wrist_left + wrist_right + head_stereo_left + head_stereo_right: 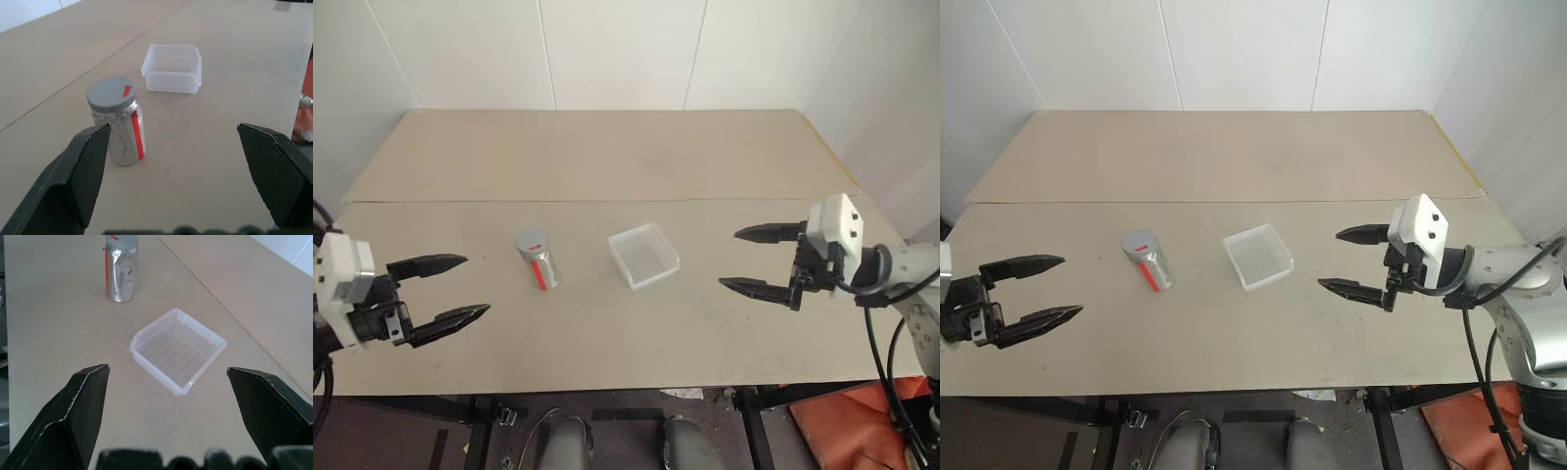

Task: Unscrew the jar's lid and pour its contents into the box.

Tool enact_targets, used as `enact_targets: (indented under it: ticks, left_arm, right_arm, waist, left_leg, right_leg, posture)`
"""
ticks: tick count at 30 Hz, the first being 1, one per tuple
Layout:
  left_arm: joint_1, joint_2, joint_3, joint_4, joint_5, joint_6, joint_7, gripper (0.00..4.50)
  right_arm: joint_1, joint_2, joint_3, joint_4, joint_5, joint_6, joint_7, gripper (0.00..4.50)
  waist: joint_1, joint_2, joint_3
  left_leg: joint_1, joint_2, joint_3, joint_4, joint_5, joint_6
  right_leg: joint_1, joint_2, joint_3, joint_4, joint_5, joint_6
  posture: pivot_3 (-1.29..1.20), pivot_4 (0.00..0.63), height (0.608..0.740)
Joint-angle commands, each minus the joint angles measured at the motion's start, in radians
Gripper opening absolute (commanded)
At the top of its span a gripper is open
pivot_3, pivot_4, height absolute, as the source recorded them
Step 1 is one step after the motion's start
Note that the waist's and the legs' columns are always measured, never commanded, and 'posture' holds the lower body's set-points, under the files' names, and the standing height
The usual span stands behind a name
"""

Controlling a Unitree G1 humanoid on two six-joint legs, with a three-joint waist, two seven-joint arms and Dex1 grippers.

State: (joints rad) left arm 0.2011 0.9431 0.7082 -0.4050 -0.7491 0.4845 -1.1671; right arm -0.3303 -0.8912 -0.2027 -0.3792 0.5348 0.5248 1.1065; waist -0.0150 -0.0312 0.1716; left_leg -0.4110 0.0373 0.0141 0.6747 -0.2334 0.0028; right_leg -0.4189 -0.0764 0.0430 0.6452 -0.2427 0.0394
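Standing upright near the middle of the table (607,157), the jar (539,262) wears its lid (532,241) screwed on, grey with a small red patch on top that lines up with the red stripe running down the jar's silver side. No brand, label or writing can be read on the jar, lid or box; the red marks are plain colour. What the jar holds cannot be seen through its wall. The box (644,256) sits just to the jar's right, apart from it, turned a little askew to the table edge, clear and whitish with faint ridges across its floor, and nothing can be made out inside it. The left gripper (447,289) hovers off to the jar's left, above the table's near edge, its two black fingers spread wide and holding nothing; from its wrist view the jar stands ahead beside one finger (80,176), with the box farther on. The right gripper (756,259) hangs to the right of the box, well apart from it, jaws likewise spread wide and holding nothing, pointing toward the box.
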Motion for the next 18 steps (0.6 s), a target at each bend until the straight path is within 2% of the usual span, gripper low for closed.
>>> enact_targets:
  ticks: [1,7,11,18]
  left_arm:
    - [0.022,-0.021,0.053,-0.068,-0.027,0.012,0.035,4.48]
    - [0.063,-0.079,0.038,-0.147,-0.052,0.034,0.095,4.48]
    - [0.055,-0.116,-0.008,-0.188,-0.035,0.056,0.204,4.48]
    - [-0.018,-0.257,-0.207,-0.222,0.11,0.06,0.502,4.48]
  right_arm:
    - [-0.023,-0.012,-0.003,0.005,0.016,-0.029,0.016,4.5]
    - [-0.099,0.0,0.049,0.017,0.044,0.0,0.041,4.5]
    - [-0.132,-0.019,0.05,0.036,0.045,0.01,0.039,4.5]
    - [-0.178,-0.014,0.078,0.027,0.046,0.024,0.022,4.5]
  waist:
    - [0.002,0.0,0.0]
    - [-0.003,0.0,0.0]
    - [0.0,0.0,0.0]
    - [0.003,0.0,0.0]
  left_leg:
    - [0.0,0.0,0.0,0.0,0.0,0.0]
    - [0.001,0.0,0.0,0.0,0.0,0.0]
    - [0.0,0.0,0.0,0.0,0.0,0.0]
    - [0.001,-0.001,-0.001,0.001,0.0,0.0]
  right_leg:
    - [0.0,0.0,0.0,0.0,0.0,0.0]
    - [0.0,0.0,0.0,0.0,0.0,0.0]
    - [0.0,0.0,0.0,0.0,0.0,0.0]
    - [0.002,0.0,0.0,0.0,0.0,0.0]
  posture:
    - [0.0,0.15,0.74]
    - [0.0,0.15,0.74]
    - [0.0,0.15,0.74]
    - [0.0,0.15,0.74]
